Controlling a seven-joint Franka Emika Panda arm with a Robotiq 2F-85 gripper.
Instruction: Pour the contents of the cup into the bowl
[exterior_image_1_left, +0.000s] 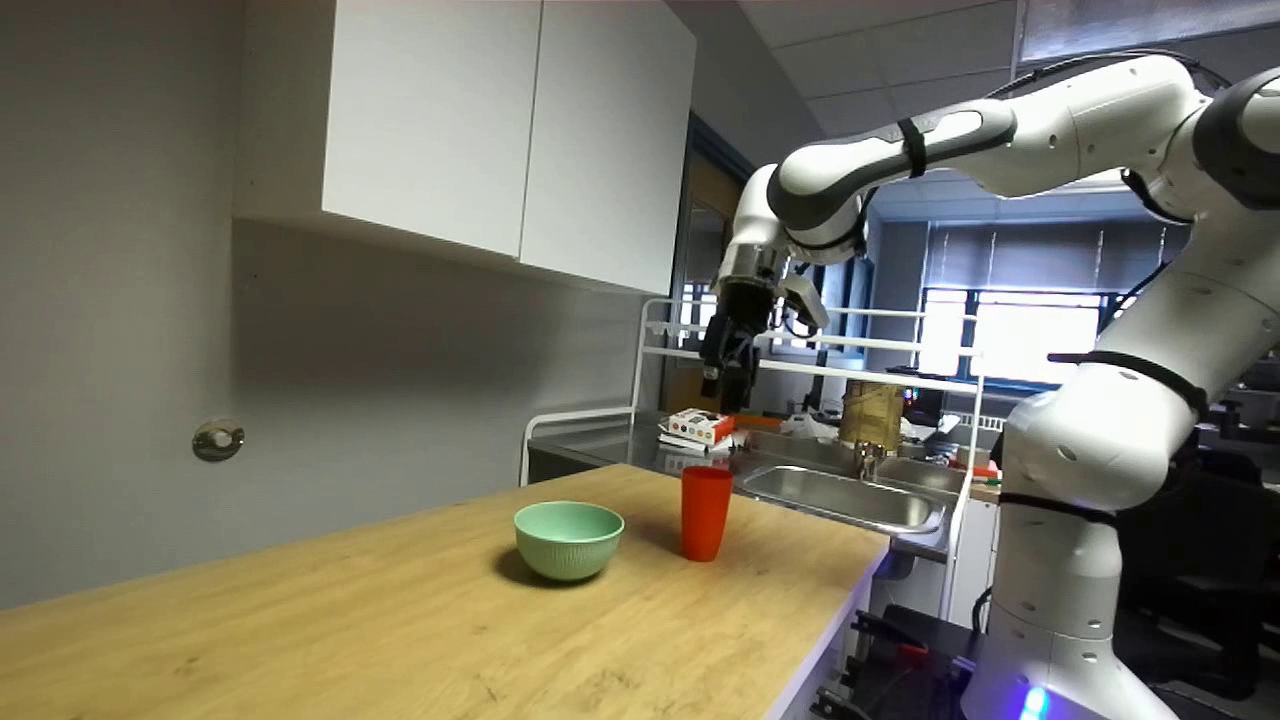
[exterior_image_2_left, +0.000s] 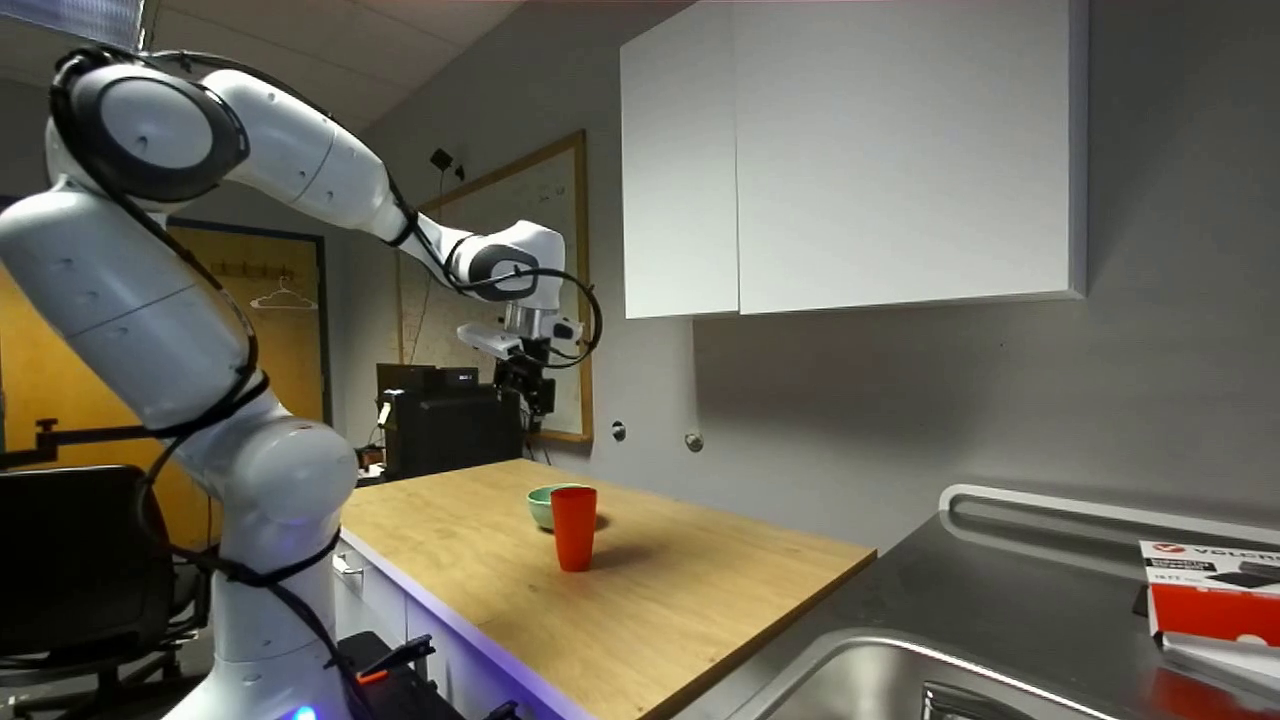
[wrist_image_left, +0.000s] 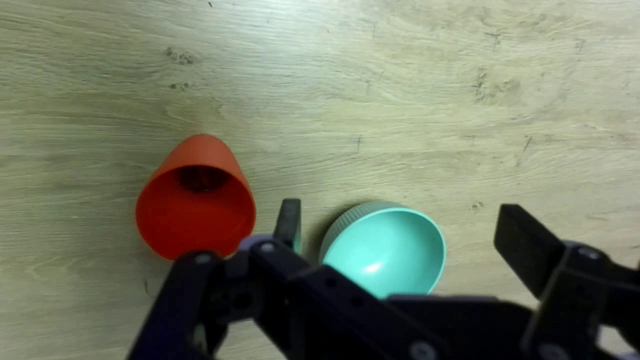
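The red-orange cup (exterior_image_1_left: 706, 514) stands upright on the wooden counter, and also shows in an exterior view (exterior_image_2_left: 574, 530). In the wrist view the cup (wrist_image_left: 200, 200) is at left, mouth facing the camera; something dark shows at its bottom, too unclear to name. The mint-green bowl (exterior_image_1_left: 569, 540) sits beside the cup, apart from it, and is partly behind the cup in an exterior view (exterior_image_2_left: 540, 508). In the wrist view the bowl (wrist_image_left: 390, 250) looks empty, its lower part hidden by the gripper. My gripper (wrist_image_left: 400, 214) is open and empty, well above the counter (exterior_image_1_left: 725, 393).
The wooden counter (exterior_image_1_left: 400, 640) meets a grey wall. White wall cabinets (exterior_image_1_left: 430, 120) hang above it. Beyond the counter's end are a metal sink (exterior_image_1_left: 840, 497), a white rack frame (exterior_image_1_left: 870, 375) and a red-and-white box (exterior_image_1_left: 700, 425).
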